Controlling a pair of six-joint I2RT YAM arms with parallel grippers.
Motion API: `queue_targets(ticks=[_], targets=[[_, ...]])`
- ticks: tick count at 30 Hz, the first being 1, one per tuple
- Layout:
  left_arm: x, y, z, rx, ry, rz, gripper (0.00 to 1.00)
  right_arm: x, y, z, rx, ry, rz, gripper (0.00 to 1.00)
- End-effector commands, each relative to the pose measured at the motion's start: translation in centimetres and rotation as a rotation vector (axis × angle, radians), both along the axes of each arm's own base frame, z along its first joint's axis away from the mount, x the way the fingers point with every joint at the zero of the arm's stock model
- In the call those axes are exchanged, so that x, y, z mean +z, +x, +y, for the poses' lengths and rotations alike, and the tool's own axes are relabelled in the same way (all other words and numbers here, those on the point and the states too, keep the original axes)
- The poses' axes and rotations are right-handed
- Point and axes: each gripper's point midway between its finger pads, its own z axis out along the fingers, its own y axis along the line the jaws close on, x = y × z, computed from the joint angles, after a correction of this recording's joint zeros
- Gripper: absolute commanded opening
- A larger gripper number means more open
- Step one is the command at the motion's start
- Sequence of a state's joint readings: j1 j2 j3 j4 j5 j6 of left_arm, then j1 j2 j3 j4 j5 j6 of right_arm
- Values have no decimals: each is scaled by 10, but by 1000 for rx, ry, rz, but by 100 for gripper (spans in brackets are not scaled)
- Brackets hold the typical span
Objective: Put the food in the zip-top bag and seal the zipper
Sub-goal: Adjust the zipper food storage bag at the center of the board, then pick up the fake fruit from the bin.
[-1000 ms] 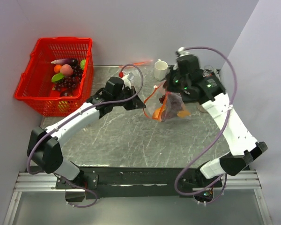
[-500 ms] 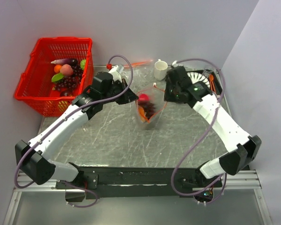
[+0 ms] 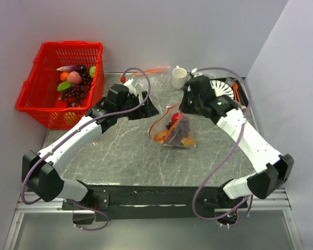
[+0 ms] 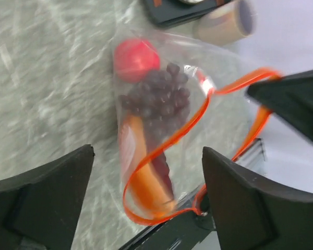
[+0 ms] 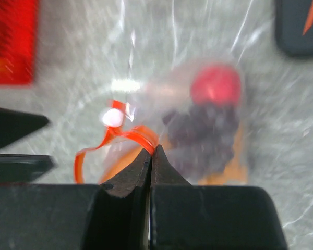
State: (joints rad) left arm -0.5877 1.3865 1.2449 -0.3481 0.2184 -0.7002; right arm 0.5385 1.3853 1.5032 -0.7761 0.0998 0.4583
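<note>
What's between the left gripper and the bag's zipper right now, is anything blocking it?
Nothing visible. The left gripper is open, with the zipper directly ahead of its fingers. The right gripper pinches the strip off to one side, and the food lies inside the zip-top bag.

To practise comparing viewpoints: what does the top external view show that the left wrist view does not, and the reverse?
Only top external: the red plastic mesh basket. Only left wrist: nothing more. Both: the left hand spread wide, the orange-red zipper strip gaping in a loop, and the clear zip-top bag holding a red round fruit, purple grape bunch and orange-brown curved piece.
</note>
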Motion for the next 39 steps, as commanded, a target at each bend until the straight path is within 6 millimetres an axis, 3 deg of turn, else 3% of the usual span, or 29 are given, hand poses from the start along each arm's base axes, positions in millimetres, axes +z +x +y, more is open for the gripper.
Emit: queue_targets(ticks=[1, 4, 5, 6, 8, 11, 15, 16, 17, 20, 24, 29, 39], targets=[[27, 10, 26, 84, 51, -88, 91, 0, 12, 24, 45, 115, -33, 0], [55, 16, 62, 168, 137, -130, 91, 0, 11, 31, 81, 143, -40, 0], [78, 20, 73, 201, 145, -172, 91, 6, 11, 35, 95, 160, -62, 0], [73, 18, 95, 226, 214, -143, 91, 3, 9, 36, 107, 171, -59, 0], [94, 30, 146, 398, 297, -180, 93, 15, 6, 40, 125, 210, -99, 0], [109, 34, 210, 564, 367, -195, 95, 16, 3, 42, 136, 236, -109, 0], [111, 41, 281, 765, 432, -169, 96, 15, 2, 43, 146, 235, -96, 0], [103, 45, 295, 791, 459, -130, 96, 15, 2, 43, 146, 234, -97, 0], [103, 46, 323, 860, 476, -109, 96, 17, 2, 43, 150, 236, -101, 0], [91, 57, 361, 917, 501, -36, 95, 18, -2, 46, 167, 258, -110, 0], [74, 77, 377, 942, 501, 10, 99, 15, -6, 50, 192, 271, -96, 0], [32, 106, 393, 948, 517, 96, 99, 15, -13, 50, 214, 286, -93, 0], [-28, 160, 406, 926, 528, 153, 99, 14, -20, 38, 205, 245, -121, 0]])
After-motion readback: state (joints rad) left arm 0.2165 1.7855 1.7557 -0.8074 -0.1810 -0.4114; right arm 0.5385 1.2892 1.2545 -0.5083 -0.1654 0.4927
